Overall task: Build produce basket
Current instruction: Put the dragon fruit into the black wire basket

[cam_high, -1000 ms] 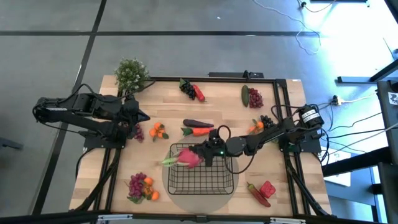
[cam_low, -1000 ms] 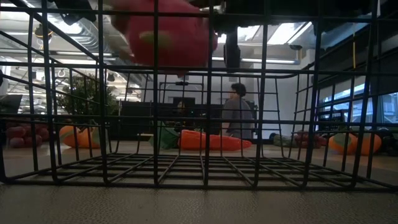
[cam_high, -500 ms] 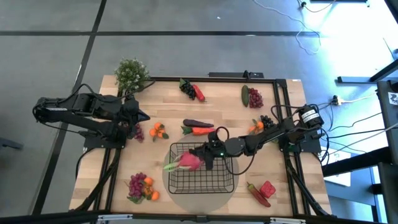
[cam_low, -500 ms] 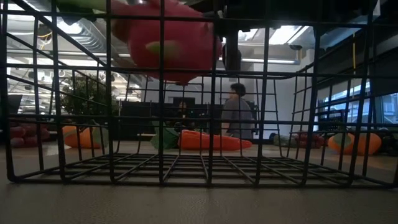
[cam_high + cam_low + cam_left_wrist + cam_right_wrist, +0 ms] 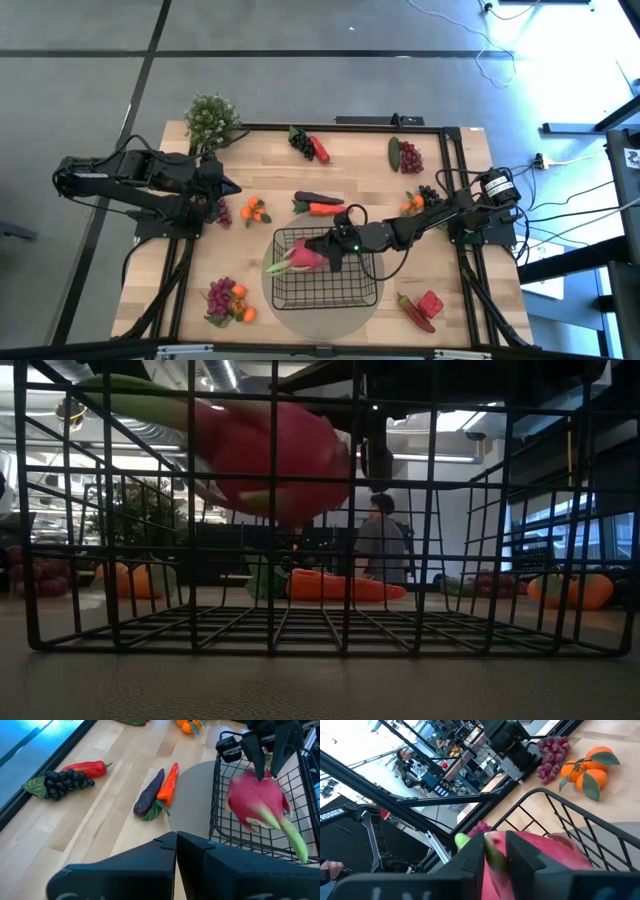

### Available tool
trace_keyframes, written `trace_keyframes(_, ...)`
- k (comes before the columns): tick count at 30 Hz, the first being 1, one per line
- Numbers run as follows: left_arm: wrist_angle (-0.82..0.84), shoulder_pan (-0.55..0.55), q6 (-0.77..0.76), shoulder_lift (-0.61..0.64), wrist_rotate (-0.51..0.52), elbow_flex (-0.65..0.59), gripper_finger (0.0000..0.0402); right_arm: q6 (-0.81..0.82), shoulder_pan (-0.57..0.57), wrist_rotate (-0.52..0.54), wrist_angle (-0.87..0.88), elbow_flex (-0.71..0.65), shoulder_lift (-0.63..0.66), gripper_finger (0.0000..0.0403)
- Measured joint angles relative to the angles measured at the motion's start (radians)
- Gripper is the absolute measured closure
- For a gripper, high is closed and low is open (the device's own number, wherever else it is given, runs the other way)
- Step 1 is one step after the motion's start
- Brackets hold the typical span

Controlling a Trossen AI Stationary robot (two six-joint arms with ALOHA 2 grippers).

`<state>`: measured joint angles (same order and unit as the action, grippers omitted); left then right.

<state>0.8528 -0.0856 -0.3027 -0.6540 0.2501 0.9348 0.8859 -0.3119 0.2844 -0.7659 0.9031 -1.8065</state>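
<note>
The black wire basket (image 5: 372, 300) stands on a grey round mat near the table's front middle. My right gripper (image 5: 328, 252) reaches level over the basket's far rim, starting to open around the pink radish (image 5: 305, 258). In the low view the radish (image 5: 270, 460) hangs inside the basket's upper part, clear of the floor grid, with its green leaf stalk (image 5: 130, 390) toward the table's left. My left gripper (image 5: 225, 188) waits shut, raised over the table's left side. My right gripper still has the radish between its two fingers at the end opposite the leaf stalk (image 5: 264, 776). The fingers come level from the table's right. The radish juts past the fingertips (image 5: 256, 762), lifted clear, and its stalk (image 5: 292, 840) slants down and away.
A carrot and an eggplant (image 5: 318, 205) lie just beyond the basket. Oranges (image 5: 255, 210), grapes with oranges (image 5: 225, 300) and red peppers (image 5: 425, 305) lie around it. Black grapes and a pepper (image 5: 308, 145), a cucumber and red grapes (image 5: 402, 155) and a potted plant (image 5: 210, 118) are at the far edge.
My right gripper has tipped down a little. The radish has sunk from the basket's rim height into its upper part and stays off the floor grid.
</note>
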Motion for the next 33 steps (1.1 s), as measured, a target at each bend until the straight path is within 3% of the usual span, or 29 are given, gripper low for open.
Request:
trace_keyframes(8, 0.000, 0.000, 0.000, 0.000, -0.001, 0.000, 0.0401, -0.019, -0.004, -0.025, -0.061, 0.000, 0.000, 0.0327)
trace_keyframes(19, 0.001, 0.000, -0.001, 0.000, -0.010, 0.000, 0.0401, -0.338, -0.050, -0.024, -0.098, 0.060, 0.002, 0.0329)
trace_keyframes(24, 0.002, 0.000, 0.000, 0.000, -0.010, 0.000, 0.0401, -0.466, -0.053, -0.045, 0.141, 0.180, 0.003, 0.0335)
trace_keyframes(33, 0.002, 0.000, 0.028, 0.000, -0.041, 0.000, 0.0401, -0.597, -0.018, -0.202, 0.883, 0.489, 0.003, 0.0335)
